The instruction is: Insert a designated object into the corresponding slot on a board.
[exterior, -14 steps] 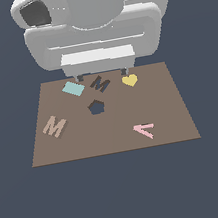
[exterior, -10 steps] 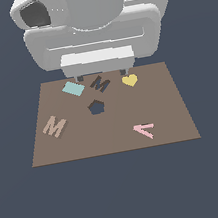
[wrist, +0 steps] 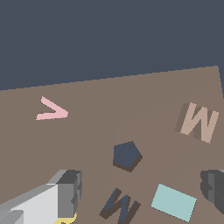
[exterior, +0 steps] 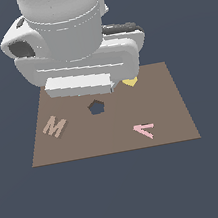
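Note:
The pale tan M block point(exterior: 54, 125) lies flat on the brown board point(exterior: 168, 116), toward the exterior view's left; it also shows in the wrist view as the M block point(wrist: 197, 122). The dark M-shaped slot point(wrist: 119, 206) shows only in the wrist view; in the exterior view the arm's hand point(exterior: 79, 84) hides it. My gripper point(wrist: 141, 187) hangs open above the board near the slot. One finger point(wrist: 66, 192) and the other finger point(wrist: 213, 184) stand wide apart with nothing held. The M block lies well off to one side of the gripper.
A dark blue pentagon hole point(exterior: 96, 107) sits mid-board, between the slot and the M block. A pink arrow-like piece point(exterior: 144, 130) lies toward the exterior view's right. A yellow heart point(exterior: 130, 82) peeks out under the hand. A cyan rectangle point(wrist: 174, 202) lies beside the slot.
The arm has turned and swung forward and lower over the back of the board, now covering the M slot and the cyan rectangle in the exterior view. The M block has not moved.

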Available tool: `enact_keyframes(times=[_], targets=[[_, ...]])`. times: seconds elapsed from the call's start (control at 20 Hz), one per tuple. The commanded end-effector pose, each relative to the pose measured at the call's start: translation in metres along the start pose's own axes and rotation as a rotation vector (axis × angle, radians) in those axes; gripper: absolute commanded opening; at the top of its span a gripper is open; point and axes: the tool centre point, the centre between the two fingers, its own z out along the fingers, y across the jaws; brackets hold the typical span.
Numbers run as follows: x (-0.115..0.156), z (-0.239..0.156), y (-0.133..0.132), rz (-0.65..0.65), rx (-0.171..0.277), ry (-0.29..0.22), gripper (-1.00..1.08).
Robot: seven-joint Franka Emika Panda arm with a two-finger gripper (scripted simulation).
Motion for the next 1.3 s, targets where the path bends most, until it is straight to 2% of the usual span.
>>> enact_keyframes(times=[0.0, 0.4, 0.65, 0.95, 1.25], targets=[[0.006, 0.015, 0.016, 0.042, -0.002, -0.007, 1.00], [0.024, 0.074, 0.082, 0.216, -0.007, -0.033, 1.00], [0.027, 0.101, 0.113, 0.297, -0.007, -0.045, 1.00], [0.028, 0.118, 0.132, 0.348, -0.007, -0.053, 1.00], [0.028, 0.121, 0.134, 0.352, -0.008, -0.054, 1.00]])
